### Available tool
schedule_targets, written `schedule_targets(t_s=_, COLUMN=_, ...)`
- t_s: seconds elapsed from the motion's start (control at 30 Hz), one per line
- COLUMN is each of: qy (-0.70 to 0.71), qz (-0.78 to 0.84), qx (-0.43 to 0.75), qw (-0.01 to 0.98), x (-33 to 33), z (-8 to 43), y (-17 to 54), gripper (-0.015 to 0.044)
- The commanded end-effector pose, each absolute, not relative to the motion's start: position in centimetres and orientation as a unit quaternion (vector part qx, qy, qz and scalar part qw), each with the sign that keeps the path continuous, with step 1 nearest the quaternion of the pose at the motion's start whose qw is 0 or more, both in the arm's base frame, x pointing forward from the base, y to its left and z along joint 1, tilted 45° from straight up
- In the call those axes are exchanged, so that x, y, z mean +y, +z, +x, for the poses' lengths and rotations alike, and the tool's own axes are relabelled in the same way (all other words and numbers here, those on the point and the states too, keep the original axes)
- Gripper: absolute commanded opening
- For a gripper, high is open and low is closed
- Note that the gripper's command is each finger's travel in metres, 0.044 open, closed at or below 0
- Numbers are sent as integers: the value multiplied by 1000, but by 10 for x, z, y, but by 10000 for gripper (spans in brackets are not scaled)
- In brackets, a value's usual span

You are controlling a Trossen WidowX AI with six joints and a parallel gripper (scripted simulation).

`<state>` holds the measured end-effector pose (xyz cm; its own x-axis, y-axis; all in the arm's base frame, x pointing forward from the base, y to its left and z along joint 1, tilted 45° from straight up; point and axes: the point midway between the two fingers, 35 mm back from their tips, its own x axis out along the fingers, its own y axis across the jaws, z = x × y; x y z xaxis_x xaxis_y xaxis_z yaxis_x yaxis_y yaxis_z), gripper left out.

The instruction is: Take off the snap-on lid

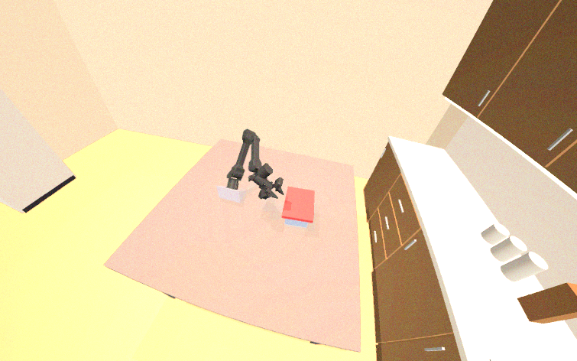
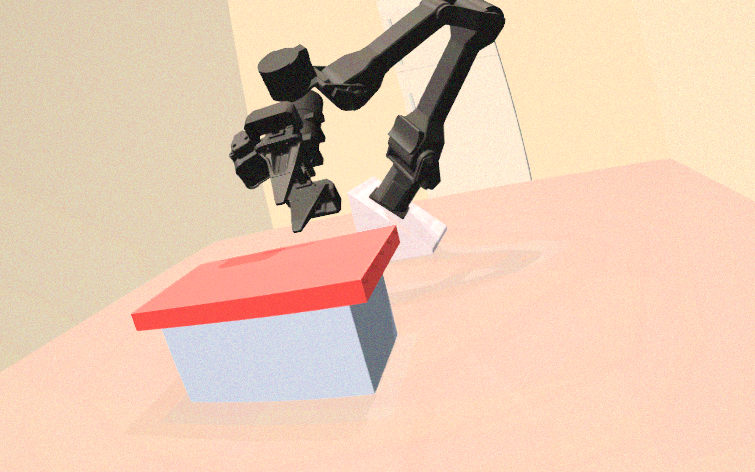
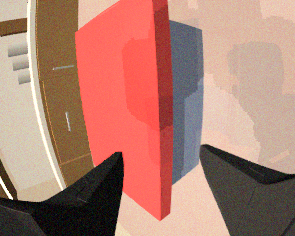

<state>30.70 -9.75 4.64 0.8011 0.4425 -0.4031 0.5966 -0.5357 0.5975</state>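
Note:
The red lid sits flat on top of the pale blue storage box, its rim overhanging the walls. The box stands upright on the table. My gripper is open and empty, beside and a little above the lid's edge on the arm's side. In the wrist view one fingertip shows over the lid's top face and the other beyond its rim, on the box-wall side. No contact with the lid shows.
The white base block of the arm stands on the table behind the box in the exterior view. Brown cabinets with a white counter stand beyond the table's right edge in the top view.

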Motion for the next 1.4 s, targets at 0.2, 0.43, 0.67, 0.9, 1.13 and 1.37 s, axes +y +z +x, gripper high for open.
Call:
schedule_targets(t_s=0.2, qy=-107, qz=871, qx=299, qw=376, x=-91, z=320, y=37, gripper=235)
schedule_targets(t_s=0.43, qy=-106, qz=870, qx=299, qw=376, x=-86, z=329, y=33, gripper=235)
schedule_targets(t_s=0.67, qy=-105, qz=871, qx=298, qw=375, x=-80, z=339, y=29, gripper=235)
schedule_targets(t_s=0.9, qy=-102, qz=873, qx=296, qw=374, x=-74, z=347, y=25, gripper=235)
schedule_targets(t_s=1.13, qy=-101, qz=874, qx=295, qw=373, x=-71, z=351, y=24, gripper=156)
schedule_targets(t_s=1.37, qy=-101, qz=874, qx=295, qw=373, x=-71, z=351, y=24, gripper=110)
